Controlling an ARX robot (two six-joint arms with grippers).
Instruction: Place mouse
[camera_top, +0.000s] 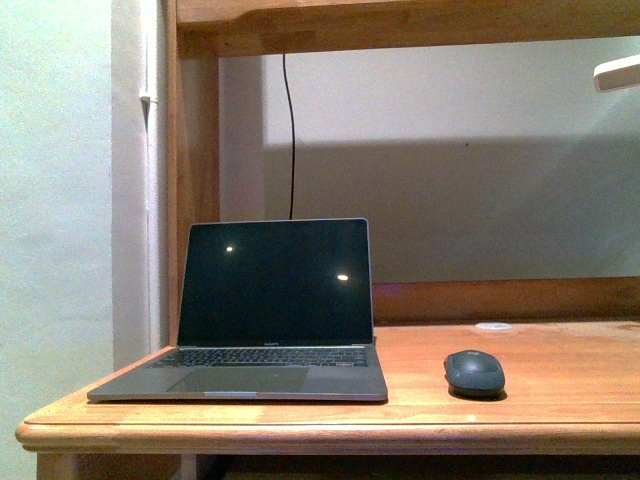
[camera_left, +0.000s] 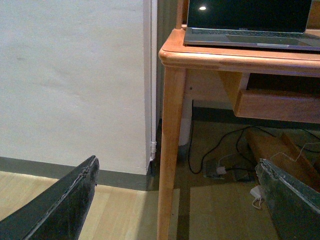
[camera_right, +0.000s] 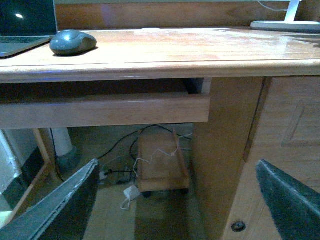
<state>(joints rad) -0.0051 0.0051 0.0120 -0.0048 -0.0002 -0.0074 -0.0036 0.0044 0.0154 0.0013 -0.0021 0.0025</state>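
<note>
Front view: showing the mouse (camera_top: 474, 371) lying on the wooden counter (camera_top: 560, 400), just right of the open laptop (camera_top: 262, 310) and not touching it; showing no arm and no claw here. Also catching a small flat white disc (camera_top: 493, 326) lying farther back near the rear board, a black cable (camera_top: 291, 140) hanging down the wall behind the laptop, and a white lamp part (camera_top: 617, 72) peeking in at the upper right edge.

Left wrist view: looking from slightly above the counter (camera_left: 235, 57) level, with the left claw (camera_left: 185, 200) hovering high over the floor, fingers (camera_left: 60, 210) standing wide apart and gripping nothing. Showing the laptop (camera_left: 250, 25) only in part at the counter's corner, and missing the mouse altogether. Adding a counter leg (camera_left: 170, 150) and cables on the floor (camera_left: 222, 167), both hidden from the front view.

Right wrist view: showing the mouse (camera_right: 72, 42) resting on the counter (camera_right: 200, 50) beside the laptop (camera_right: 20, 25) corner, well apart from the right claw (camera_right: 177, 205) and sitting higher than it. Right claw fingers (camera_right: 55, 210) spreading wide, holding nothing, hanging below the counter's front edge. Counter edge and the wooden rail (camera_right: 105, 110) under it standing between claw and mouse. Also showing a white lamp base (camera_right: 285, 25) at the far end and a low wooden stand (camera_right: 162, 165) amid cables underneath.
</note>
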